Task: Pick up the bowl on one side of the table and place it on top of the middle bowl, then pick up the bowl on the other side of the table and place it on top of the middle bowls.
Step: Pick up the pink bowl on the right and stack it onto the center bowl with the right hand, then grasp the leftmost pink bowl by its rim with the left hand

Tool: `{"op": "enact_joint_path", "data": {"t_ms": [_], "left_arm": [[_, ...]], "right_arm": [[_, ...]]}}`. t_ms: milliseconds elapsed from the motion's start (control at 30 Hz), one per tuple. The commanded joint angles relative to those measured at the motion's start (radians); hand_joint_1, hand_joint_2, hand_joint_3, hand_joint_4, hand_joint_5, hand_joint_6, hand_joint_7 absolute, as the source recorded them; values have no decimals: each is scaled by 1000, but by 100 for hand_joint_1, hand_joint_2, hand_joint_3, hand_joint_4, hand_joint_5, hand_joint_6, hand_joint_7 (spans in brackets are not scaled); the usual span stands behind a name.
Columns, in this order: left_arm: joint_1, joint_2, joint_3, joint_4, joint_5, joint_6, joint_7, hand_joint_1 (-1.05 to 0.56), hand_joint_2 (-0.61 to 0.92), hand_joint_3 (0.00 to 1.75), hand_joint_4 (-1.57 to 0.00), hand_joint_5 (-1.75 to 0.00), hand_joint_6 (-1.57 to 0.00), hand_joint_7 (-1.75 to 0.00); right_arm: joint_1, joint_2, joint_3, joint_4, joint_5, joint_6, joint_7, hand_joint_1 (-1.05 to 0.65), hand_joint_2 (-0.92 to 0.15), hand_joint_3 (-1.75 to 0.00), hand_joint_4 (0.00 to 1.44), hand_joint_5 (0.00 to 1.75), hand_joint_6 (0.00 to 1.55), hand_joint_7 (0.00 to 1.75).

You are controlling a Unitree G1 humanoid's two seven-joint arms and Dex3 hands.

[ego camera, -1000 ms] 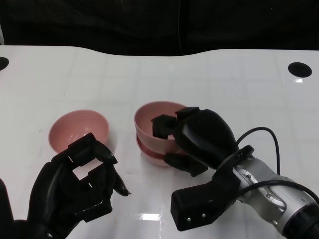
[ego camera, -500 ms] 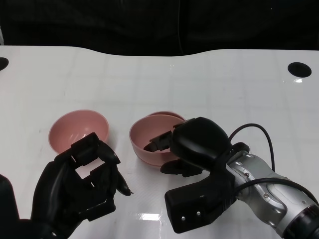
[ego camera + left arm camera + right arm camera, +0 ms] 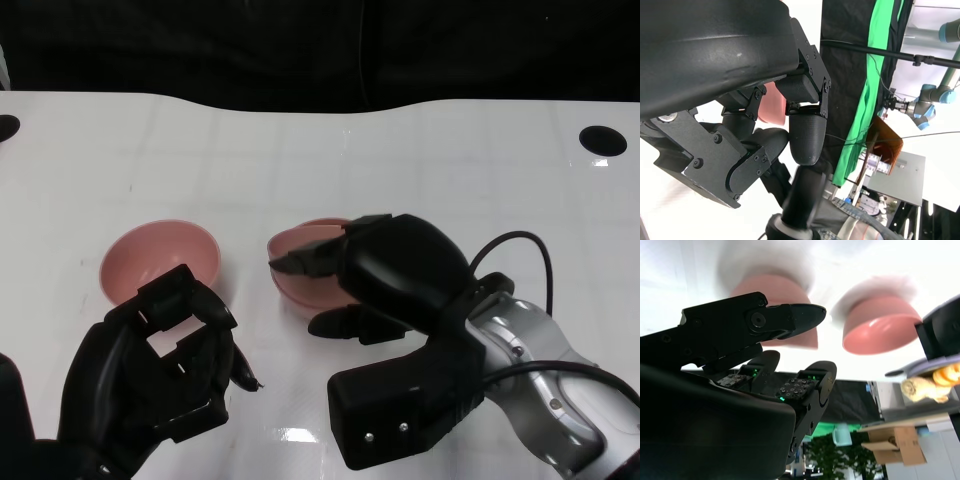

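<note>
Three pink bowls showing, left bowl (image 3: pixel 160 262), middle stack (image 3: pixel 308 272), two robot hands

Robotics lab or recording studio. White table (image 3: pixel 420 160) with black backdrop (image 3: pixel 300 50) along top of head view. Green screen (image 3: pixel 867 85) hanging at centre right of left wrist view, grey-blue robot arm (image 3: pixel 932 95) at upper right there. Cardboard box (image 3: pixel 892 447) at lower right of right wrist view.
</note>
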Motion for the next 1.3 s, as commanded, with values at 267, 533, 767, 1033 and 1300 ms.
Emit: {"op": "enact_joint_path", "data": {"t_ms": [267, 533, 767, 1033, 1300], "left_arm": [[0, 19, 15, 9, 5, -19, -7, -12, 38, 137, -81, -172, -81, -145], [9, 17, 16, 1, 16, -32, -4, -13, 36, 139, -79, -174, -79, -148], [17, 18, 20, 5, 31, -55, -7, -12, 38, 136, -81, -171, -80, -145], [15, 22, 25, 27, 50, -105, -29, -12, 39, 130, -82, -163, -81, -140], [15, 13, 22, 28, 137, -220, -20, -20, 46, 106, -70, -144, -74, -97]], "right_arm": [[116, -80, -108, -129, 61, -103, -89, -63, -92, -33, 0, 82, 30, 0], [270, -143, -213, -258, 265, -195, -23, -59, -92, -30, 2, 93, 40, 6], [401, -168, -287, -262, 401, -352, -45, -49, -92, -25, 23, 103, 62, 20], [511, -142, -336, -242, 586, -408, -6, -37, -92, -21, 49, 113, 76, 35], [617, -61, -372, -230, 711, -416, -23, -12, -59, -91, 73, 118, 85, 60]]}}
